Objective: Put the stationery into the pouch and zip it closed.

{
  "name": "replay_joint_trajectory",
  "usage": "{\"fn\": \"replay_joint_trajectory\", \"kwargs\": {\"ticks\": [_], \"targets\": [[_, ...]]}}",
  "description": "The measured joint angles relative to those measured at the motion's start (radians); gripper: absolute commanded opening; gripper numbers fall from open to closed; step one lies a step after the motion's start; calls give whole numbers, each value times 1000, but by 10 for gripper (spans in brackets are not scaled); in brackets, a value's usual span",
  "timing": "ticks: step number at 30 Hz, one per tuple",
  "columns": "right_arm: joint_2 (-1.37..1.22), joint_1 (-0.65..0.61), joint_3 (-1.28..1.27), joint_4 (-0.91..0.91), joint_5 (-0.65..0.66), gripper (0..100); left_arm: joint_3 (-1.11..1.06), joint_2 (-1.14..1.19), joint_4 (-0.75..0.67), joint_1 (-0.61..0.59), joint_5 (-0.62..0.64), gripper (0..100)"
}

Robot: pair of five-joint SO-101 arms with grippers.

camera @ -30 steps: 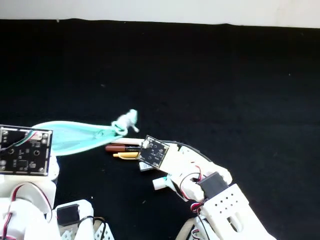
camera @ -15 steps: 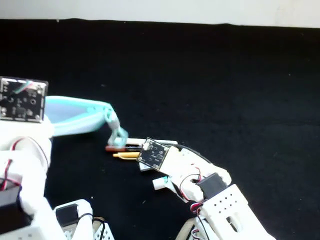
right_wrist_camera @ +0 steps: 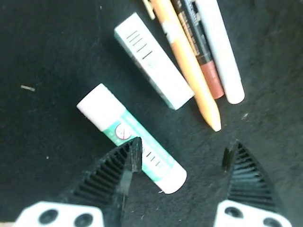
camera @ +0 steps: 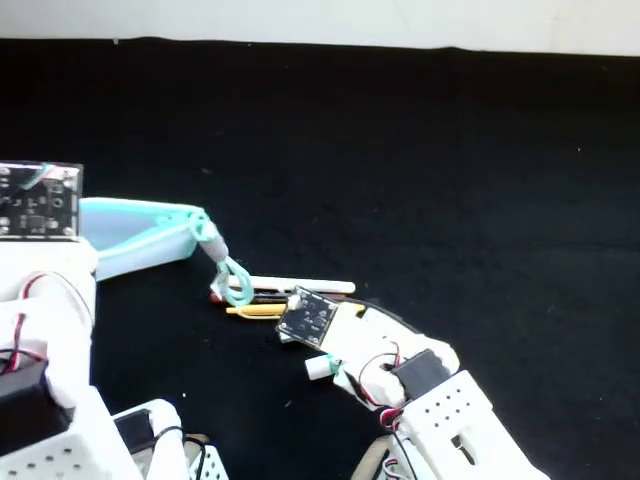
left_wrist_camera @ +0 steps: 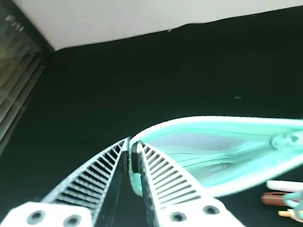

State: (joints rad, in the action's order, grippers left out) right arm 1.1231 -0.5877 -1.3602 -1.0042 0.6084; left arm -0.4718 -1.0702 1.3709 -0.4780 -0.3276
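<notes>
1. The left gripper (left_wrist_camera: 131,158) is pressed together on the rim of the teal pouch (camera: 140,235), pinching it at one end of the mouth.
2. A second ago this arm sat lower in the high view, with the pouch flat beside the pens. The arm has since swung toward the far side of the table (camera: 450,180), carrying its end of the pouch with it.
3. The pouch now stretches from the left gripper toward the pens, with its mouth gaping and the pale lining in sight.
4. The zip cord (camera: 235,285) stuck up at the pouch's tip before. It now hangs down, and its loop lies over the ends of the pens.
5. The right gripper (right_wrist_camera: 182,156) is spread wide above the stationery and holds nothing.
6. The right arm has drawn back slightly from the pens, so more of the white pen (camera: 300,285) shows.
7. One open finger sits over the glue stick (right_wrist_camera: 130,137).
8. A white eraser box (right_wrist_camera: 154,61) lies just beside the glue stick.
9. Next to the box, the orange pen (right_wrist_camera: 189,61), the brown marker (right_wrist_camera: 203,56) and the white pen lie side by side on the table, all outside the pouch.
</notes>
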Motion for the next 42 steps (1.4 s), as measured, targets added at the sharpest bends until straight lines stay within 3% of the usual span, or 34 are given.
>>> {"fn": "replay_joint_trajectory", "kwargs": {"ticks": [4,8,24,29,33,42], "targets": [[0,0,-8,0,-72,397,-5,0,2,-37,0,6],[0,-2,-29,5,-63,397,-6,0,3,-80,2,6],[2,-241,-78,12,298,391,-9,0,32,-118,3,6],[11,-292,-203,92,328,245,-8,0,43,-120,3,6],[3,-296,-190,101,311,0,-8,0,55,-127,3,6],[6,-235,140,17,25,8,-8,0,57,-127,3,6]]}}
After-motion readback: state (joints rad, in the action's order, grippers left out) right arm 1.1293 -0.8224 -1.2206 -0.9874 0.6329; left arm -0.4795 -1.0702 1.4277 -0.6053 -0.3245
